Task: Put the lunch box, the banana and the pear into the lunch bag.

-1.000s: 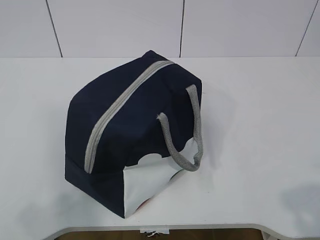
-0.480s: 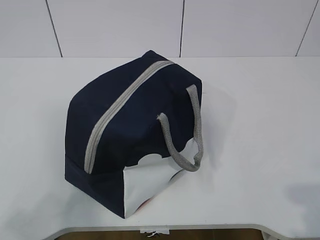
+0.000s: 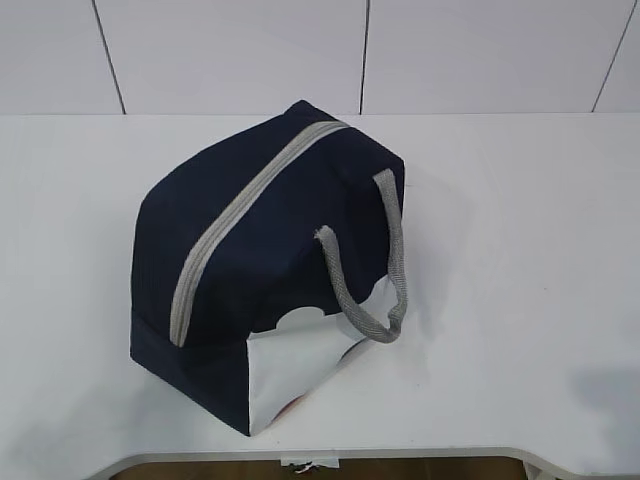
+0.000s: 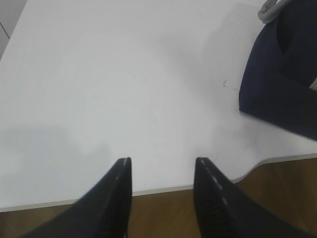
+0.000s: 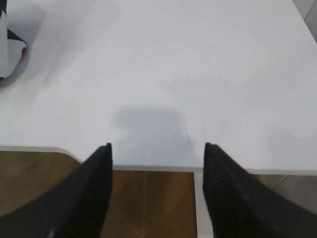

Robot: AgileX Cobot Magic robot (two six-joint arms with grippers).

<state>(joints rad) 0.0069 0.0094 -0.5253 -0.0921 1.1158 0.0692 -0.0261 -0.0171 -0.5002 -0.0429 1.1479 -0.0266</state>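
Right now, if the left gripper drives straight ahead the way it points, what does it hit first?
Probably nothing but bare table. The left gripper, jaws open, points across empty white surface; the lunch bag sits off to the right of that line. Depth is hard to judge.

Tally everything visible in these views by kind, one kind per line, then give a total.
Lunch bag: 1, navy, zipper shut
Bag handles: 1 visible
Tables: 1, white
Pincers: 2, the left pincer and the right pincer, both open and empty
Lunch box, banana, pear: 0 in view
Total: 5
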